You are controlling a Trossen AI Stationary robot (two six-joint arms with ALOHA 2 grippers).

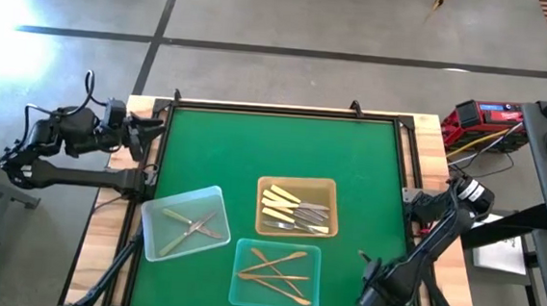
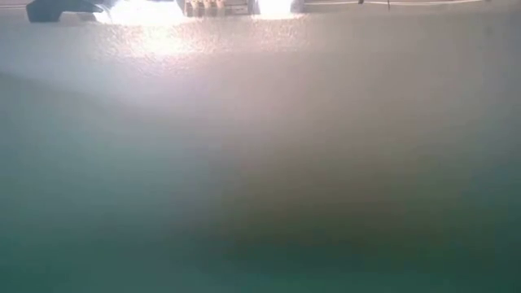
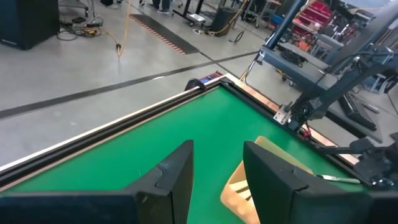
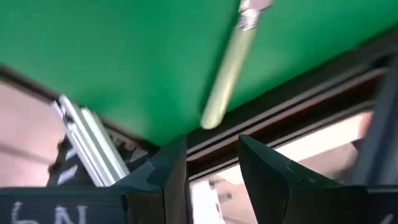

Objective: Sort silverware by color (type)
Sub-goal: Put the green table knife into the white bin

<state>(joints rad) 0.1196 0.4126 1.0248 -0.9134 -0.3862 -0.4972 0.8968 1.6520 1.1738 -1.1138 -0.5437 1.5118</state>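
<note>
In the high view, cream-handled silverware (image 1: 294, 210) lies in a tan tray (image 1: 327, 188). Gold pieces (image 1: 279, 274) lie in a clear tray (image 1: 245, 249) at the near edge, and a few slim pieces (image 1: 196, 227) lie crossed in a clear tray (image 1: 158, 212) to the left. One cream-handled piece (image 4: 227, 74) lies flat on the green mat near the table's rail, just ahead of my open right gripper (image 4: 211, 162) (image 1: 369, 271). In the high view my arm hides this piece. My left gripper (image 3: 217, 168) (image 1: 150, 130) waits open at the far left corner.
The black rail (image 4: 292, 106) and the table edge run close beside the loose piece. The green mat (image 1: 274, 148) is bare between the trays and the far edge. The low view shows only glare. Cables and gear (image 1: 483, 119) sit off the table's right side.
</note>
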